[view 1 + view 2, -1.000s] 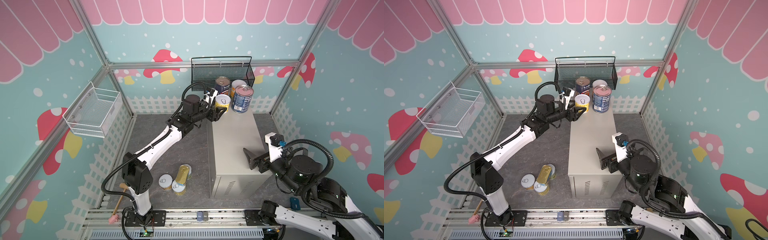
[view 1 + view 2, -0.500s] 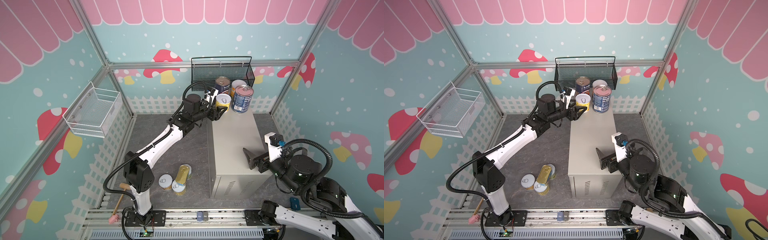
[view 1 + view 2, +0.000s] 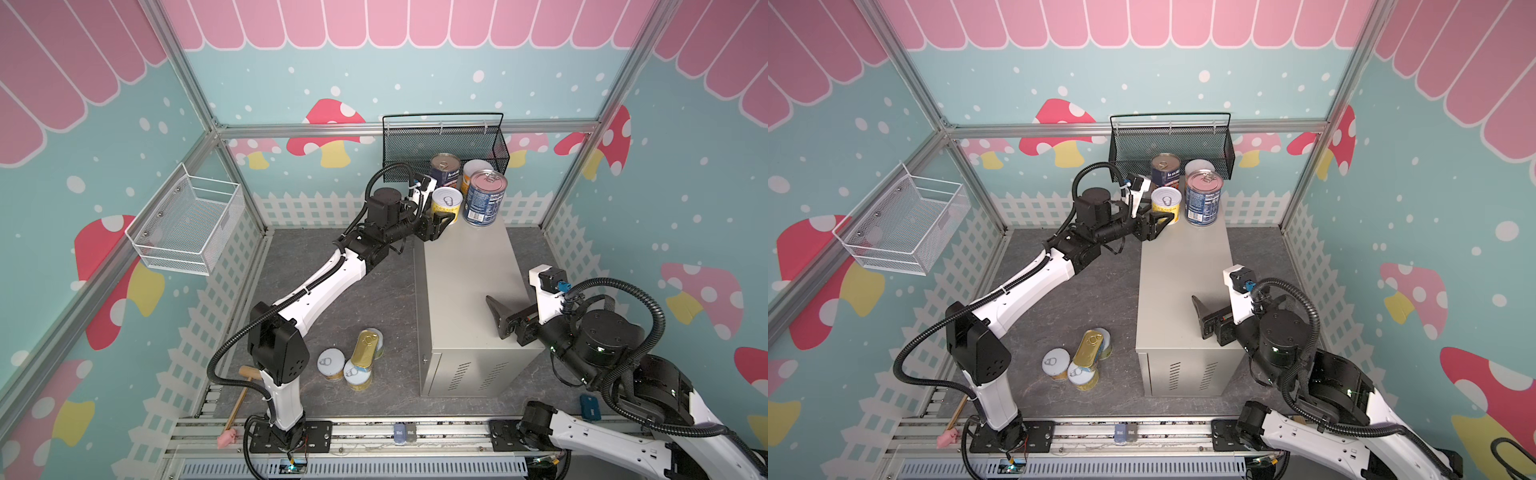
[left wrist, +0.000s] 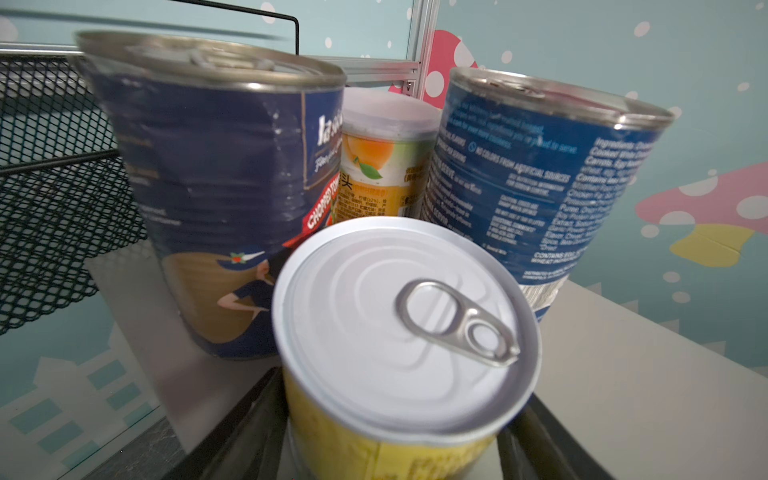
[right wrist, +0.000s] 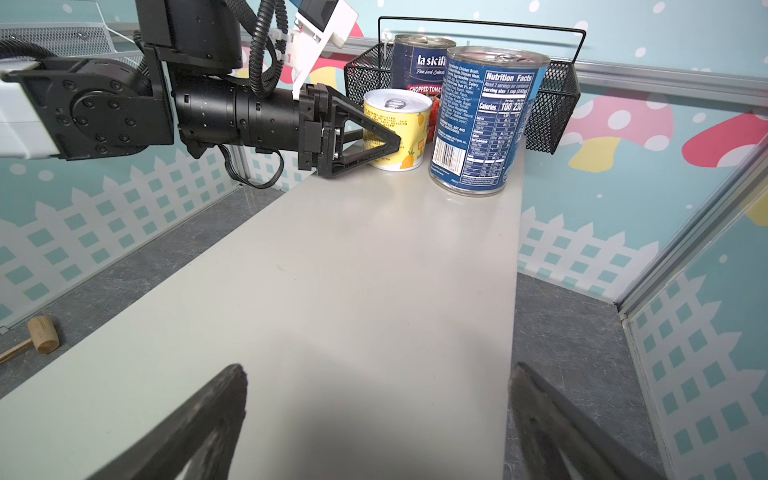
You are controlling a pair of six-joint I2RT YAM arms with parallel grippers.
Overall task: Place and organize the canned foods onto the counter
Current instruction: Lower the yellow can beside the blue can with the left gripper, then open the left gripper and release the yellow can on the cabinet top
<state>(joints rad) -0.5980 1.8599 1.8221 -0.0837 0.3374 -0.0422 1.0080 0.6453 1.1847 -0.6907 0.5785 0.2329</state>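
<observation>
**Bimanual cell, one instant.** The left gripper (image 5: pixel 380 139) reaches level over the far end of the counter (image 3: pixel 469 282) and is closed on a short yellow can (image 3: pixel 447 203), with one finger lying along each side of its lower wall. The can stands upright with its base on the counter top and its white pull-tab lid uppermost. Just beside it, on the same end, stands a tall blue can with a nutrition panel (image 3: pixel 484 199). Behind these two, nearer the back wall, are a second tall blue can labelled chopped tomatoes (image 3: pixel 445 168) and an orange-labelled can with a white lid (image 3: pixel 476 170). All four are upright and close together; whether they touch cannot be told. The black mesh basket (image 3: pixel 440 141) hangs on the back wall directly behind the group. The right gripper (image 5: pixel 377 368) is poised above the near end of the counter, jaws spread wide and empty. On the grey floor (image 3: pixel 374 282) left of the counter, in both top views, three more yellow cans (image 3: pixel 331 363) stand clustered, with a flat gold tin (image 3: pixel 365 347) lying tilted across two of them. A wooden mallet (image 3: pixel 245 382) lies on the floor near the left arm's base, and a white wire basket (image 3: pixel 187 224) hangs on the left wall
</observation>
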